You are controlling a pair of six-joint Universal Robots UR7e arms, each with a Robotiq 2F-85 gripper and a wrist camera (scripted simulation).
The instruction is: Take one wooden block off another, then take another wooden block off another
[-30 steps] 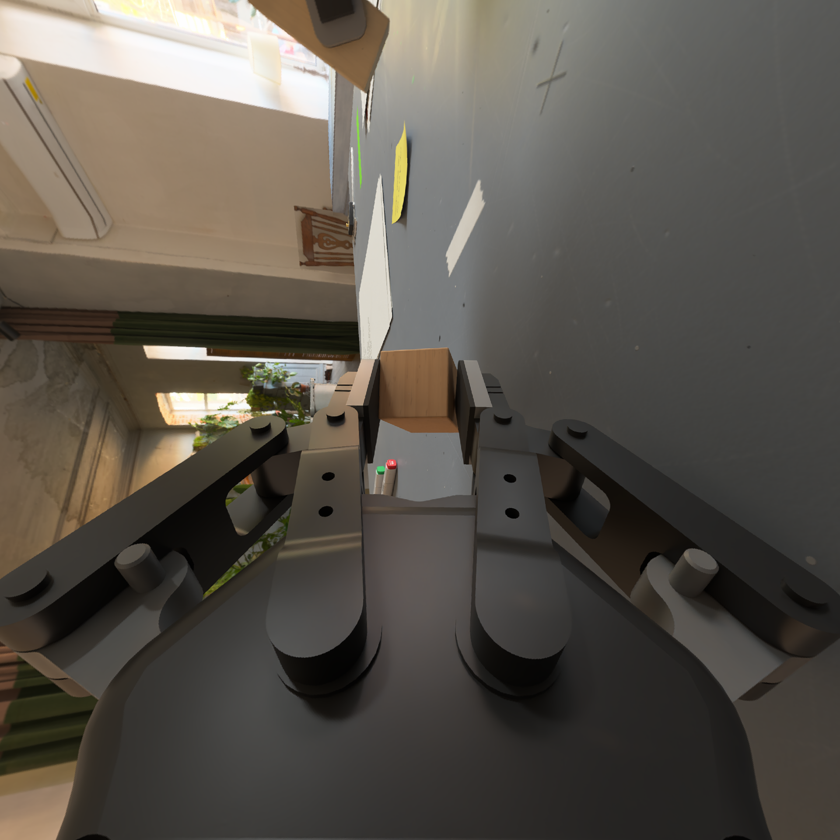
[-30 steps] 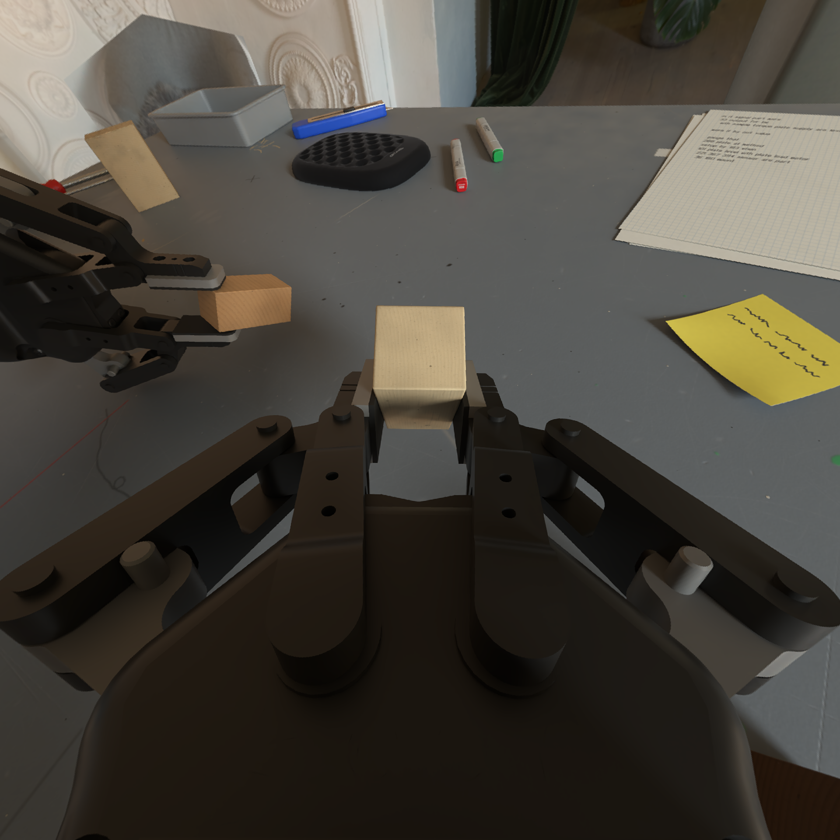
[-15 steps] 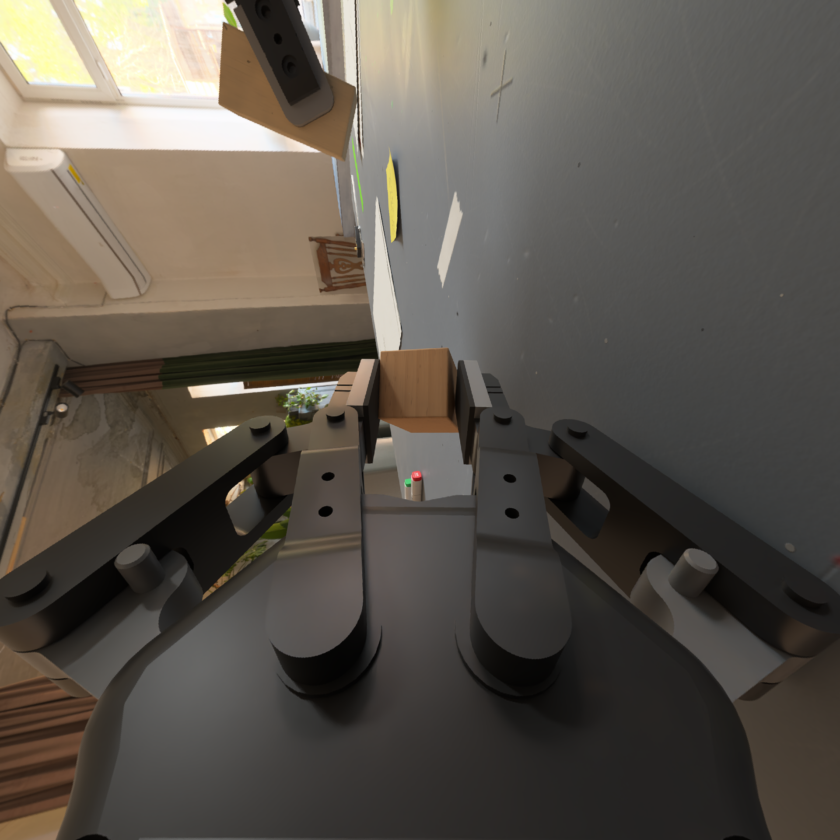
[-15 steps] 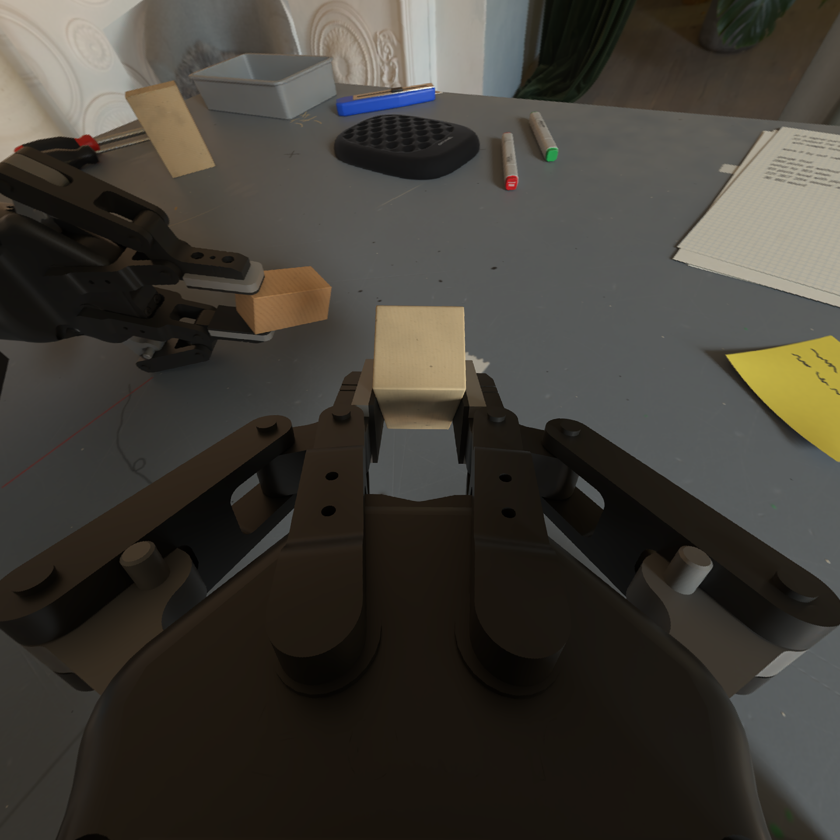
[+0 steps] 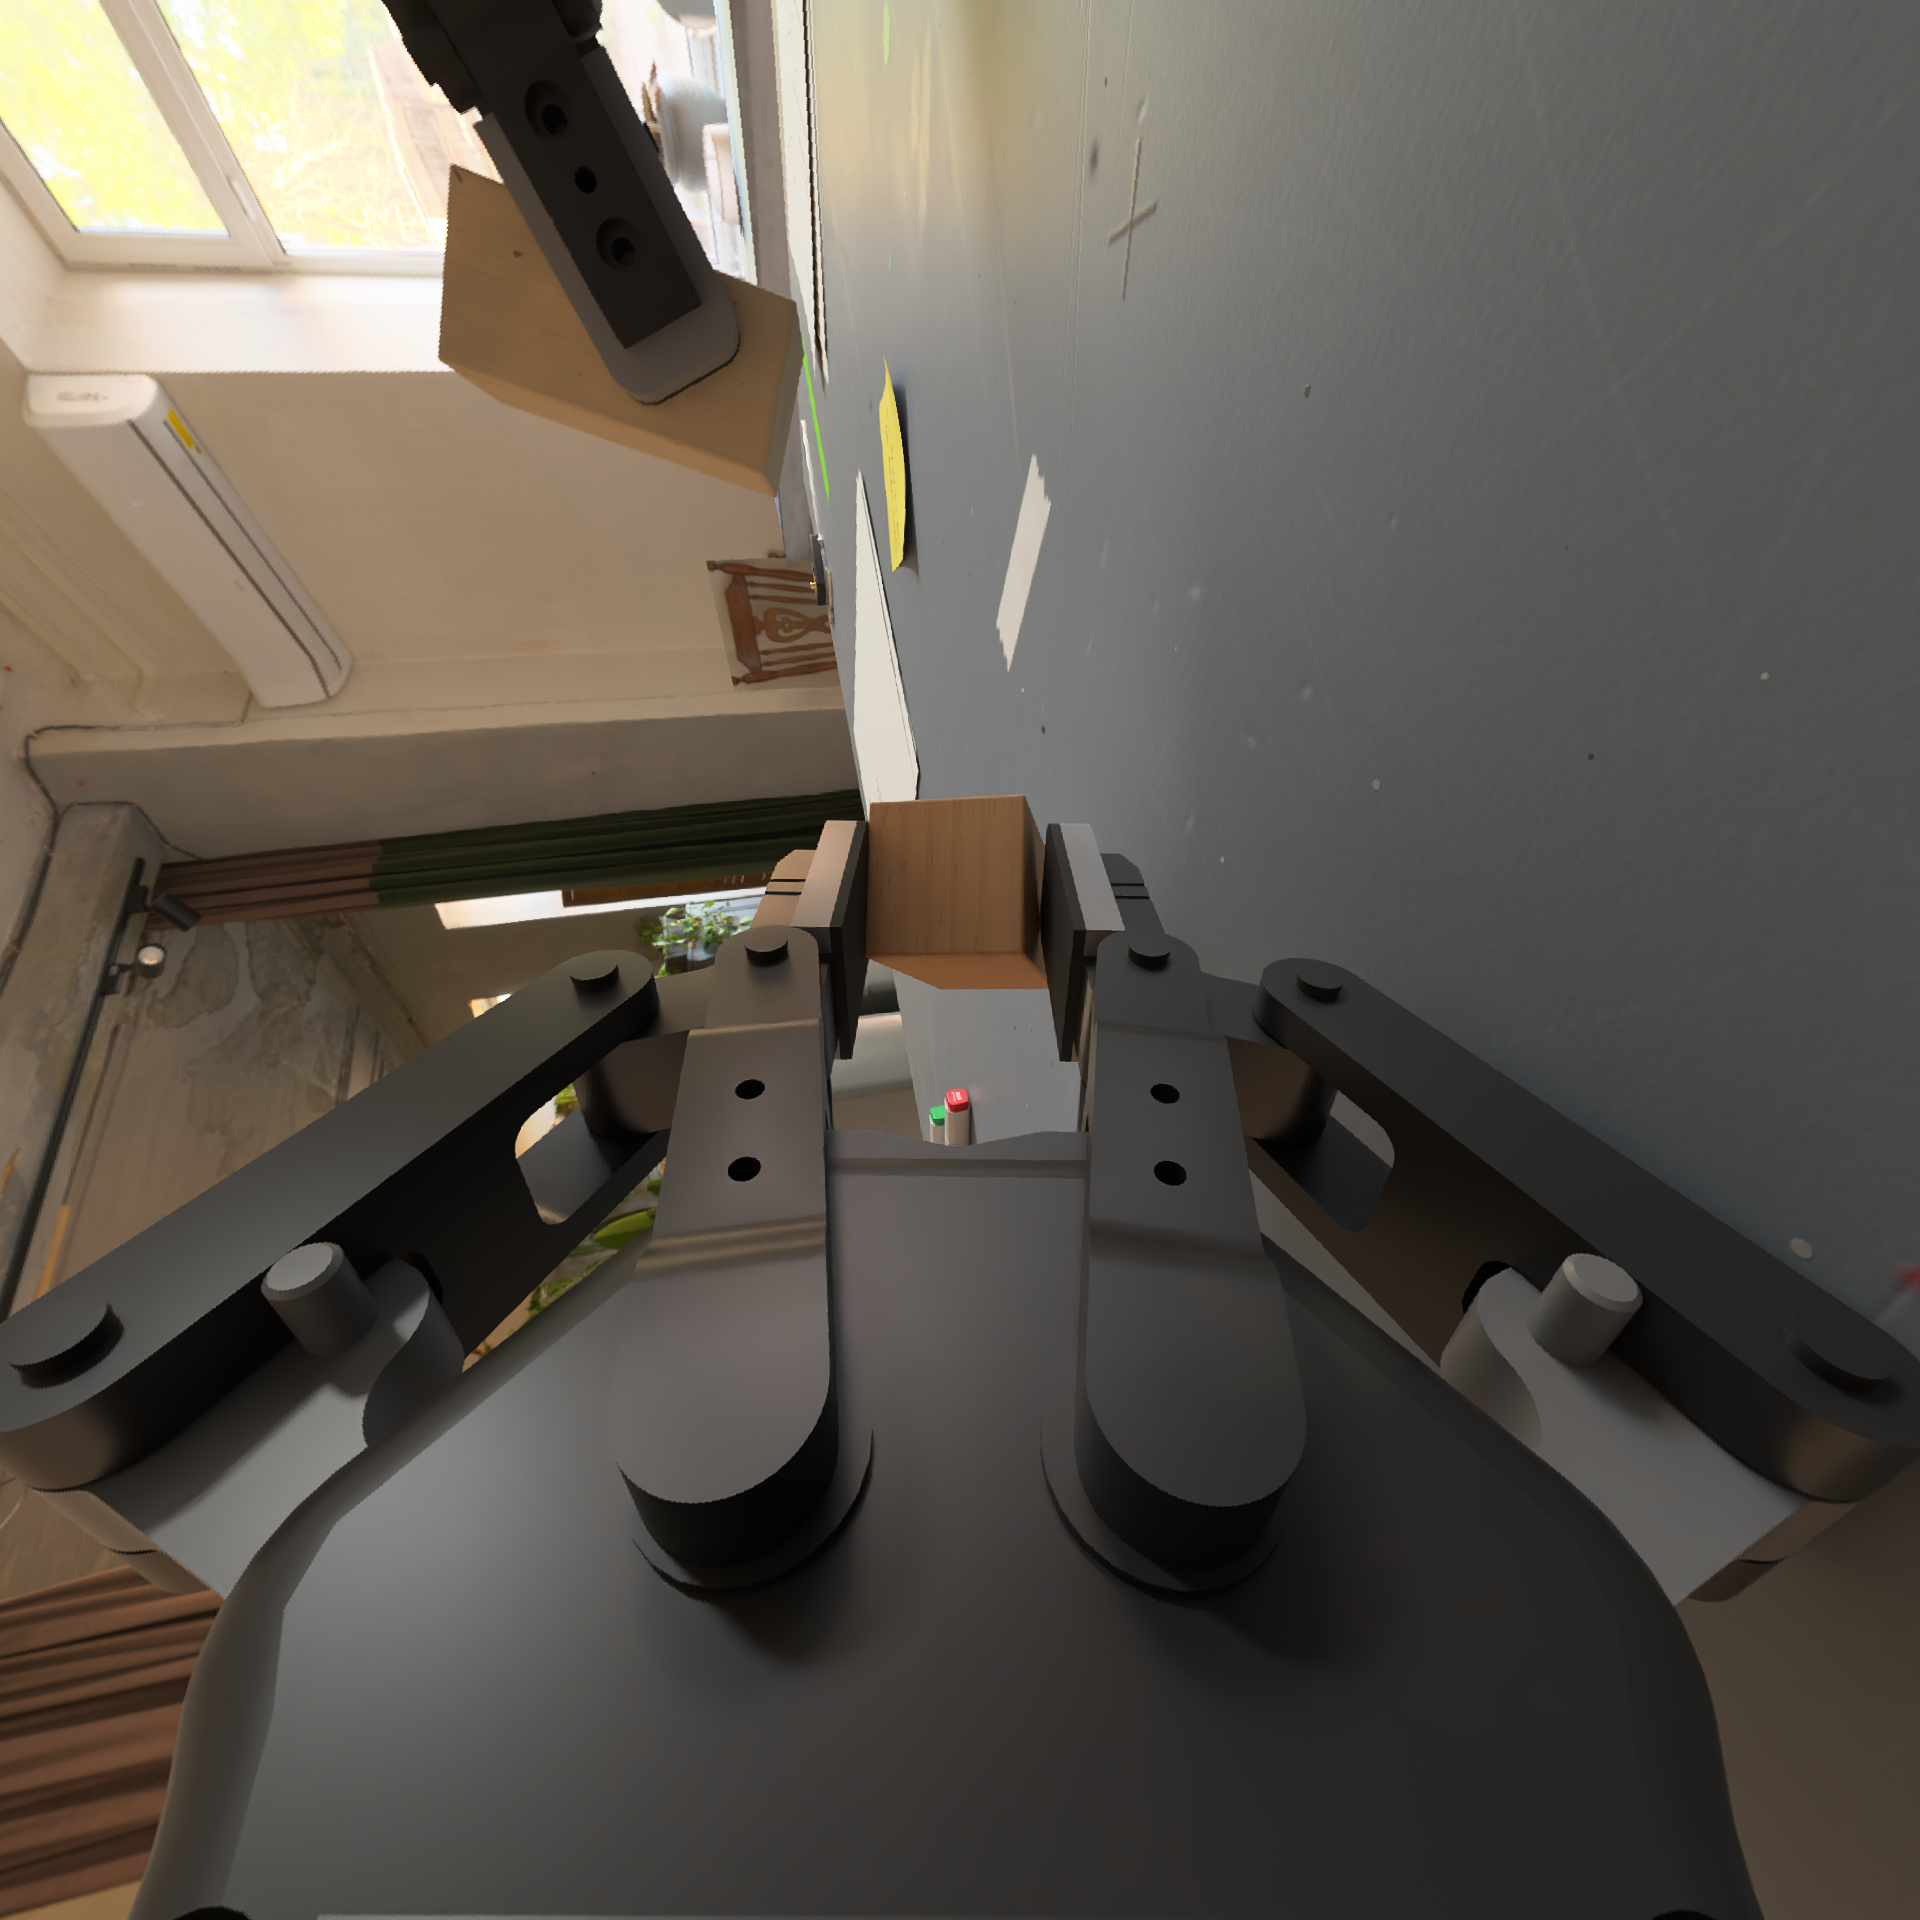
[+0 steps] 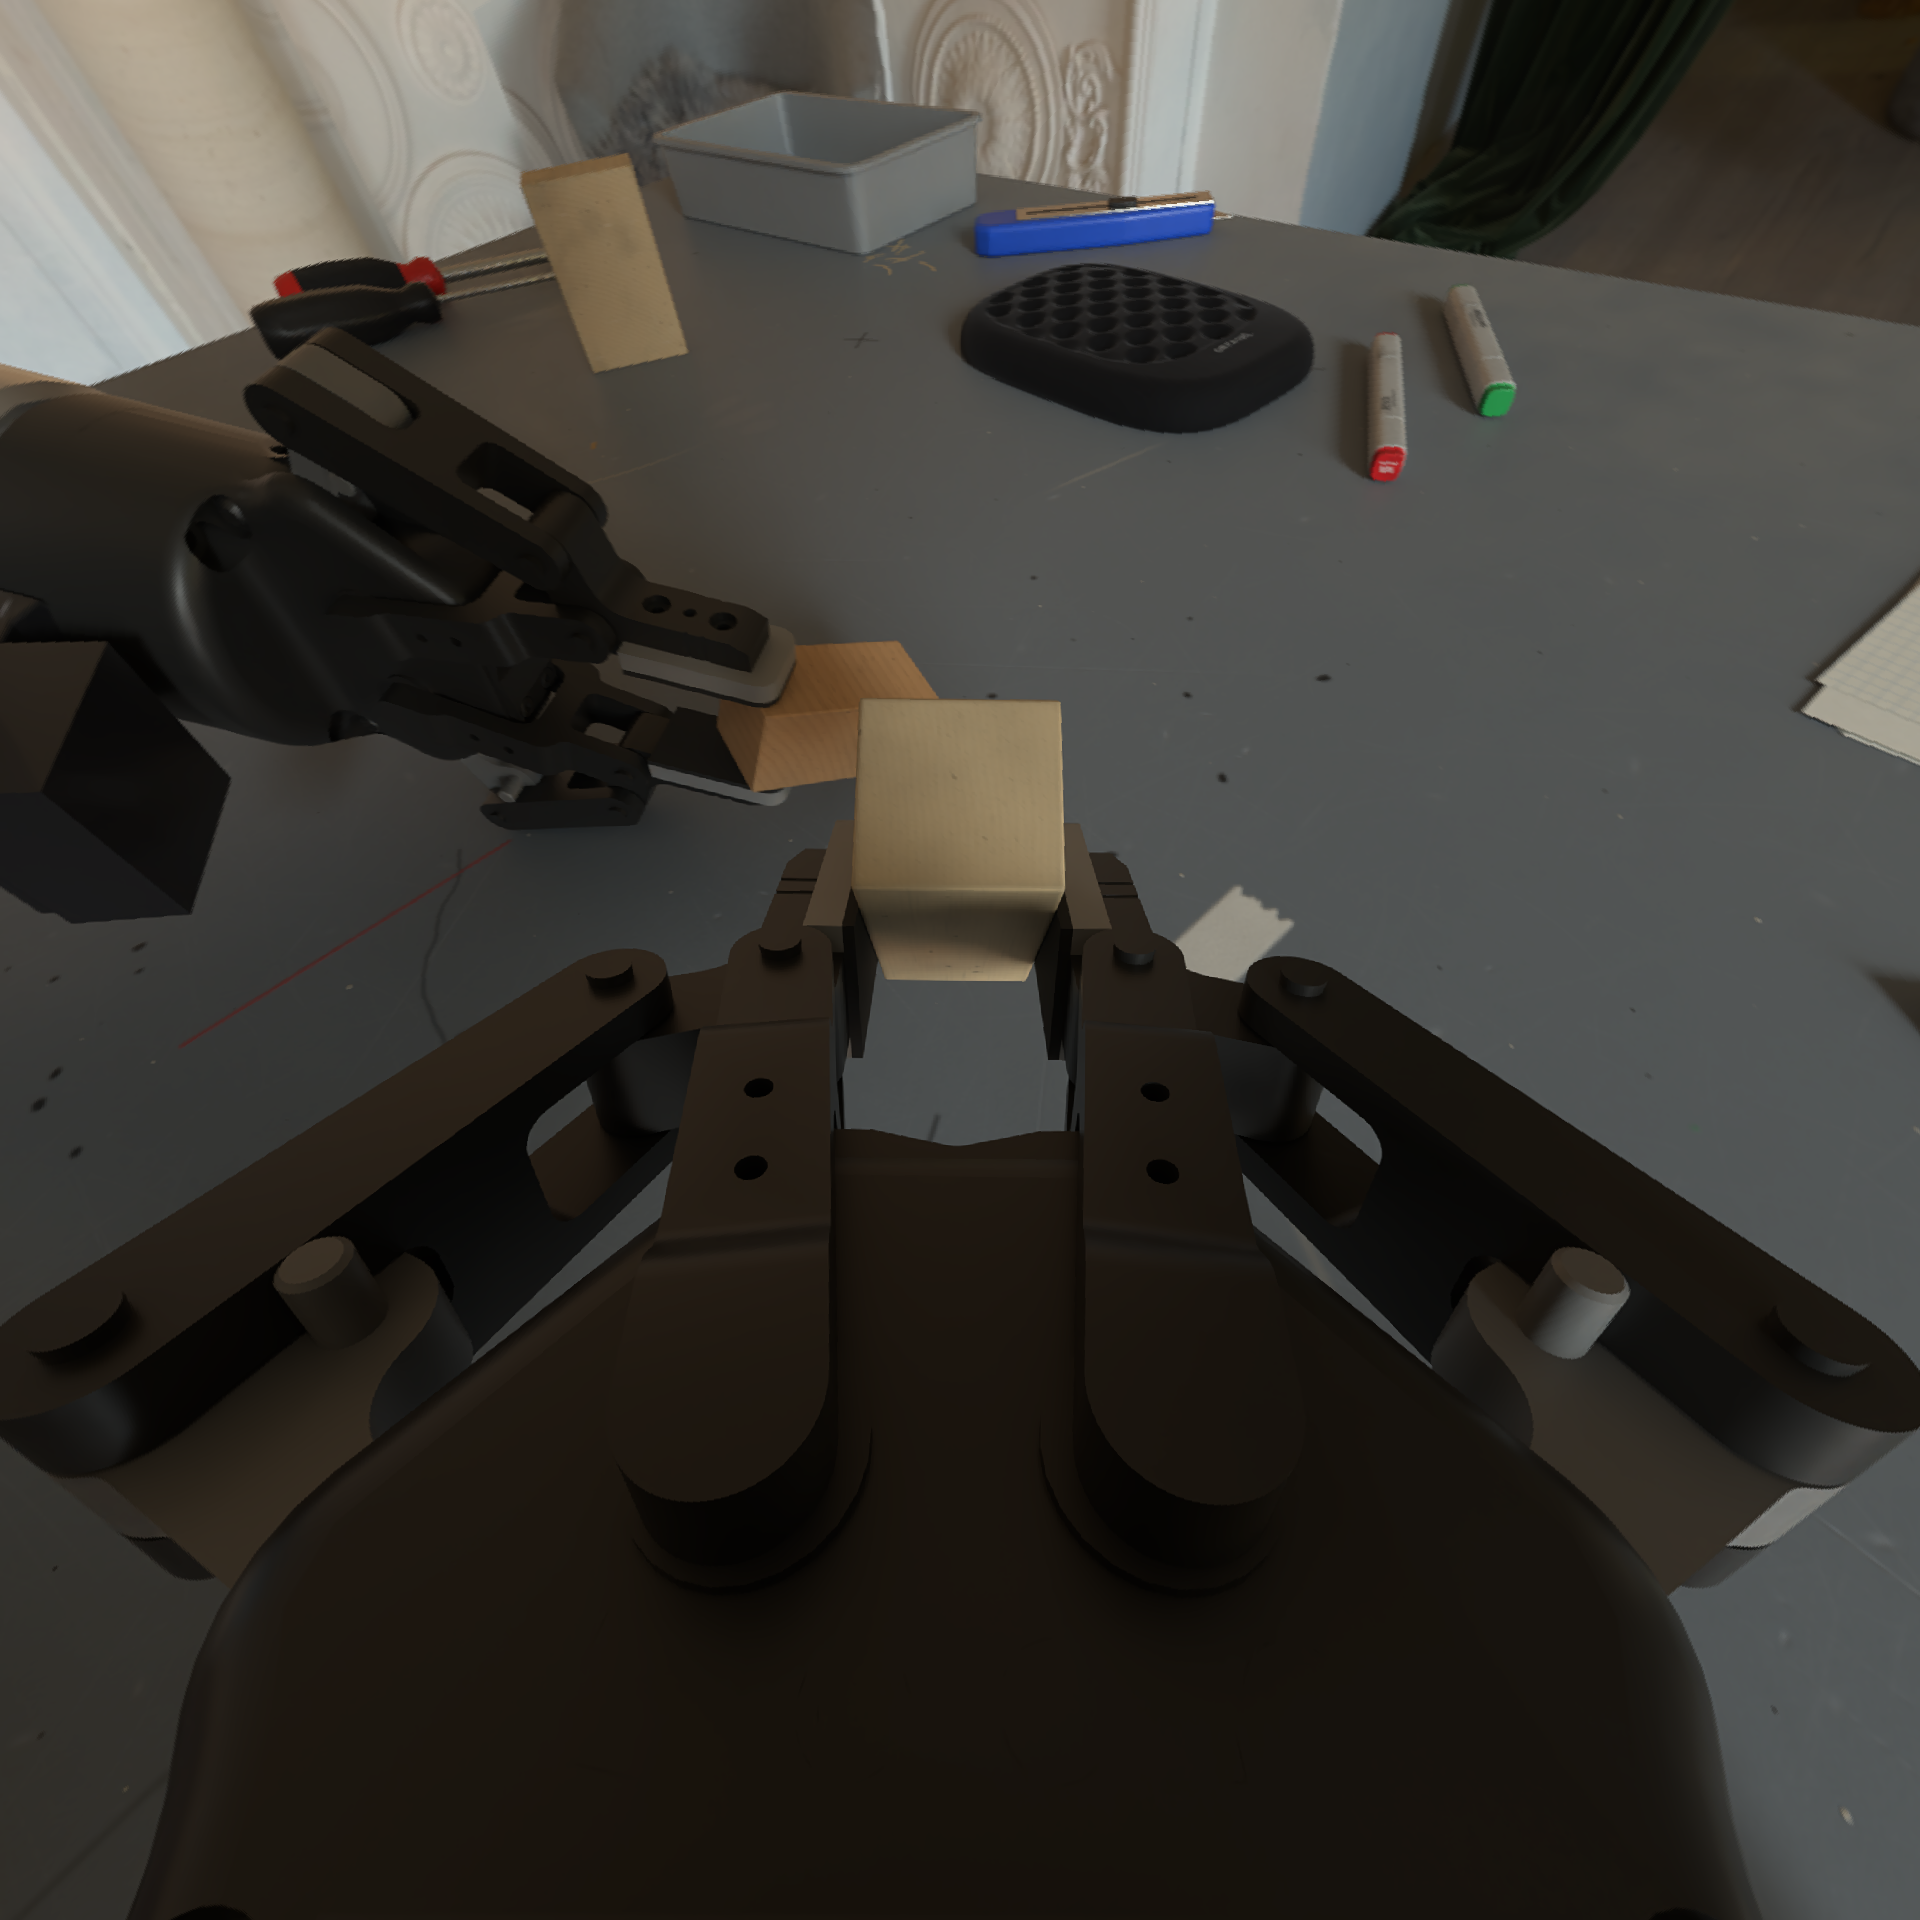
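Note:
My left gripper (image 5: 954, 894) is shut on a brown wooden block (image 5: 951, 878) and holds it above the grey table (image 5: 1455, 520). In the right wrist view this gripper (image 6: 727, 717) comes in from the left with its brown block (image 6: 831, 717). My right gripper (image 6: 956, 904) is shut on a pale wooden block (image 6: 956, 795), held above the table (image 6: 1351, 675) close beside the brown block. The pale block (image 5: 582, 374) shows at the upper left of the left wrist view. A third, tall pale block (image 6: 603, 265) stands at the far left of the table.
A grey bin (image 6: 821, 166), a blue utility knife (image 6: 1091, 223), a black perforated pad (image 6: 1138, 343), two markers (image 6: 1387, 400) and a red-and-black screwdriver (image 6: 353, 301) lie at the far side. Paper sheets (image 6: 1870, 675) lie at the right. A tape strip (image 6: 1236, 925) lies under my right gripper.
The two grippers have come closer together, each still holding its block. The right wrist view has swung left, and the yellow note has left its view.

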